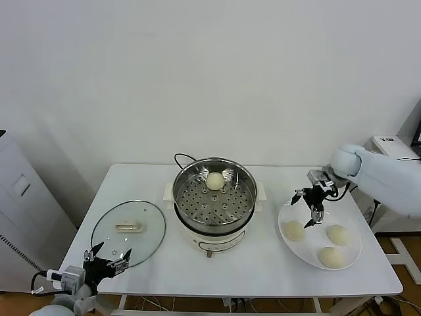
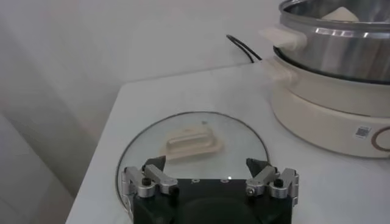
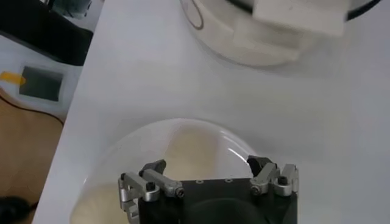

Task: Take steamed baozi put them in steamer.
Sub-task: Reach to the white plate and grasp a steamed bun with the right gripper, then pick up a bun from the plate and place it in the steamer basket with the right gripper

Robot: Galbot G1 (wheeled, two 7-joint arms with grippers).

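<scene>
Steel steamer sits at the middle of the white table, on its white cooker base, black cord trailing behind. One baozi lies inside, against the far wall of the perforated basket. Three more baozi rest on a white plate to the steamer's right, near the table's right edge.

Right gripper hangs over the plate's far-left portion, above and just behind the nearest bun, fingers spread wide and holding nothing. Its wrist view confirms the open jaws above the plate, the cooker base beyond.

Left gripper is parked low at the table's front-left corner, fingers also spread and empty, at the near rim of the glass lid. That lid lies flat on the table, left of the steamer and apart from it, cream handle upward.
</scene>
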